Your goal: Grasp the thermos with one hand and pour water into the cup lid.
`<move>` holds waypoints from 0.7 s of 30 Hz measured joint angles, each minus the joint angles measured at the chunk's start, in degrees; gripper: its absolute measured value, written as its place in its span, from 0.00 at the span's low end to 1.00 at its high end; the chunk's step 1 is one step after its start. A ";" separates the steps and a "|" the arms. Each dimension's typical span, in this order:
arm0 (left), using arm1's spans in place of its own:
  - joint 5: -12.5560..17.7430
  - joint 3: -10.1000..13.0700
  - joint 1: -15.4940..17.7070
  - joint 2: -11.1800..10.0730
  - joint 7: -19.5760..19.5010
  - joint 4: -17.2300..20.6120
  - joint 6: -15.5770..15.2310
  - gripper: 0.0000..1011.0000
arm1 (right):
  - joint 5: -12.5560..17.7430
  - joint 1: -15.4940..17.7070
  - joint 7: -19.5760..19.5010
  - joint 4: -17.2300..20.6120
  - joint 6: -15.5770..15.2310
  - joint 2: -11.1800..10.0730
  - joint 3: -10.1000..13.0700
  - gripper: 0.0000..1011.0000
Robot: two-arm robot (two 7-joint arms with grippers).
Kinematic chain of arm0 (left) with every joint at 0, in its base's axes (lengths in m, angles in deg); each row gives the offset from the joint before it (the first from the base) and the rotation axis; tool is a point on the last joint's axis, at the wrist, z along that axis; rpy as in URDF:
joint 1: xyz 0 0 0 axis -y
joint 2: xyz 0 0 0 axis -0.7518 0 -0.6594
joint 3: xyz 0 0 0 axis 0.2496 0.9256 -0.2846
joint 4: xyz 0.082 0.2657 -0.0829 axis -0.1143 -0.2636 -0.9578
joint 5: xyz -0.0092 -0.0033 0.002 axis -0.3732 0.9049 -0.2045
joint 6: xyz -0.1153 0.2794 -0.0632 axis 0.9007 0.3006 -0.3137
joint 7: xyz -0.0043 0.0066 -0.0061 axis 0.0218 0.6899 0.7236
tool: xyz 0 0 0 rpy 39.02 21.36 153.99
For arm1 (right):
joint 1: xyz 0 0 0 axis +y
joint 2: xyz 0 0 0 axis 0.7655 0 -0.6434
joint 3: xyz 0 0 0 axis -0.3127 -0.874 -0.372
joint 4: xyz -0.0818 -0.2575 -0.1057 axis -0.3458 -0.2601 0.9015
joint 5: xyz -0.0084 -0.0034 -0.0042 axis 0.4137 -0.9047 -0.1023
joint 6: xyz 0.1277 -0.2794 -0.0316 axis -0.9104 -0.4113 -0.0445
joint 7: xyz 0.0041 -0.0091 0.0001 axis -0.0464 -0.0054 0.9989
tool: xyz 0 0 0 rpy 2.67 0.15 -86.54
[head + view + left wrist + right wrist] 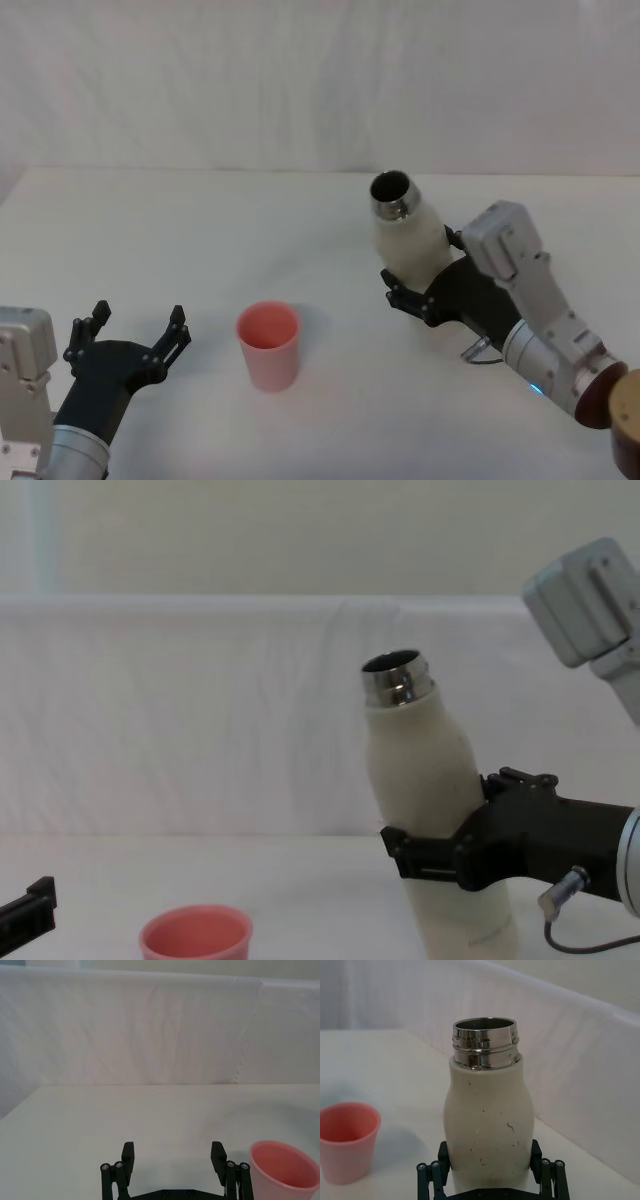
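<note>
Thermos [430, 810] unlabelled, gripped by right gripper [425, 855], tilted toward cup lid [196, 933].

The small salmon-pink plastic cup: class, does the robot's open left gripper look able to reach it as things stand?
Probably yes. The left gripper is open beside the small salmon-pink plastic cup, with bare white table between them.

My black right gripper [425, 855] grips the cream-white thermos [432, 800] with its shiny steel neck; the cup lid [268, 345] is salmon-pink.
</note>
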 joint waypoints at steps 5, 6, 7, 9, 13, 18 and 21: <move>0.00 0.00 0.00 0.00 0.00 0.00 0.00 0.99 | -4.71 -0.90 -0.03 0.14 -0.87 -0.69 -1.48 0.95; 0.00 0.00 0.00 0.00 0.00 0.00 0.00 0.99 | -5.47 -1.08 -0.09 0.14 -1.00 -0.80 -1.76 0.95; 0.00 0.00 0.00 0.00 0.00 0.00 0.00 0.99 | -6.32 -1.26 -0.14 0.14 -1.14 -0.92 -2.07 0.95; 0.00 0.00 0.00 0.00 0.00 0.00 0.00 0.99 | -8.99 -1.86 -0.51 0.10 -1.61 -1.24 -3.06 0.95; 0.00 0.00 0.00 0.00 0.00 0.00 0.00 0.99 | -13.26 -2.91 -1.04 -0.35 -2.49 -1.49 -4.73 0.95; 0.00 0.00 0.00 0.00 0.00 0.00 0.00 0.99 | -18.46 -4.23 -1.67 -1.04 -3.42 -1.53 -6.89 0.95; 0.00 0.00 0.00 0.00 0.00 0.00 0.00 0.99 | -20.87 -4.91 -1.81 -1.45 -3.86 -1.34 -7.80 0.95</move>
